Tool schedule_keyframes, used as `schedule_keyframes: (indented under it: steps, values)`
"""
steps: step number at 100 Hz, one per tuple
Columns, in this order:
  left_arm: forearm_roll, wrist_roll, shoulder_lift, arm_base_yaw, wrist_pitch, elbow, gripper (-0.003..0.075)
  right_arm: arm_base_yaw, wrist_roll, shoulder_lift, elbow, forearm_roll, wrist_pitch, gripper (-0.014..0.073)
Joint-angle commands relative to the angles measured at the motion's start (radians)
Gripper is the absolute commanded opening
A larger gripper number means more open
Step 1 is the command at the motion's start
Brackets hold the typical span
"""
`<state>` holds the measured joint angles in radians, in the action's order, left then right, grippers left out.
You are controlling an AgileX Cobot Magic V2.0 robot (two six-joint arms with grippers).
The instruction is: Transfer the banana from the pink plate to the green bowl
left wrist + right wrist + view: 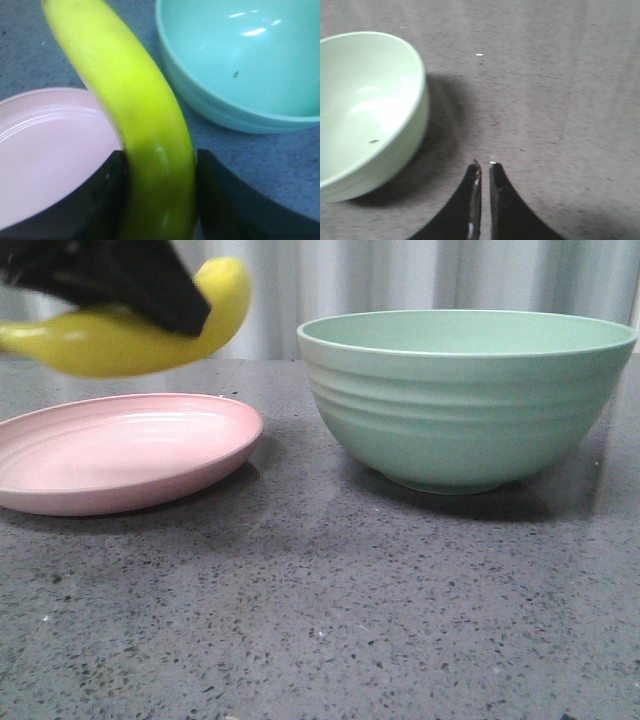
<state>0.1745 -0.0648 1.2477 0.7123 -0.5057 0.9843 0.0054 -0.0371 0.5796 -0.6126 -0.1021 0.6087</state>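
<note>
Your plate (120, 455) on the left holds nothing, and the bowl (465, 400) on the right holds only a tiny dark speck. The banana (120, 335) hangs in the air above the plate's right part, clamped in your left pincer (160, 200). It is glossy, smooth and curved; the plate is shallow with faint rings; the bowl is deep, matte and ridged outside. The worktop (320, 620) is grey speckled stone. Plate rim and bowl stand apart, with bare worktop between and in front. Your right pincer (484, 172) hovers beside the bowl, jaws nearly closed, holding nothing.
</note>
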Motion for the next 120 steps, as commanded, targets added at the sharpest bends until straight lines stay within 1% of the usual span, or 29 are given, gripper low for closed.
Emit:
schedule_keyframes:
  steps: [1,9,14,19,24,44,50,67,75,95,120]
  values:
    - [0.015,-0.002,-0.035,0.057,0.042,0.064,0.0176,0.029,0.049,0.036,-0.083,-0.101,-0.033,0.0054]
    - [0.016,-0.002,-0.035,0.113,0.044,0.071,0.0176,0.066,0.083,0.063,-0.120,-0.221,-0.044,0.0192]
    - [0.018,-0.002,-0.035,0.144,0.045,0.071,0.0176,0.090,0.097,0.078,-0.134,-0.267,-0.055,0.0271]
    - [0.029,-0.002,-0.035,0.174,0.045,0.071,0.0176,0.121,0.097,0.099,-0.151,-0.319,-0.062,0.0331]
    - [0.039,-0.002,-0.035,0.203,0.045,0.071,0.0176,0.156,0.097,0.123,-0.169,-0.367,-0.067,0.0361]
    - [0.043,-0.002,-0.035,0.287,0.055,0.071,0.0176,0.280,0.097,0.239,-0.214,-0.510,-0.152,0.0365]
    - [0.044,-0.002,-0.035,0.295,0.055,0.071,0.0176,0.314,0.097,0.279,-0.224,-0.561,-0.176,0.0365]
    - [0.072,-0.002,-0.035,0.297,0.055,0.071,0.0176,0.396,0.097,0.393,-0.265,-0.607,-0.233,0.0365]
    - [0.080,-0.002,-0.035,0.297,0.055,0.071,0.0176,0.403,0.097,0.436,-0.285,-0.632,-0.238,0.0365]
    - [0.080,-0.002,-0.035,0.297,0.055,0.071,0.0176,0.403,0.097,0.534,-0.312,-0.637,-0.246,0.0365]
    - [0.080,-0.002,-0.035,0.297,0.055,0.071,0.0176,0.403,0.097,0.572,-0.314,-0.641,-0.247,0.0365]
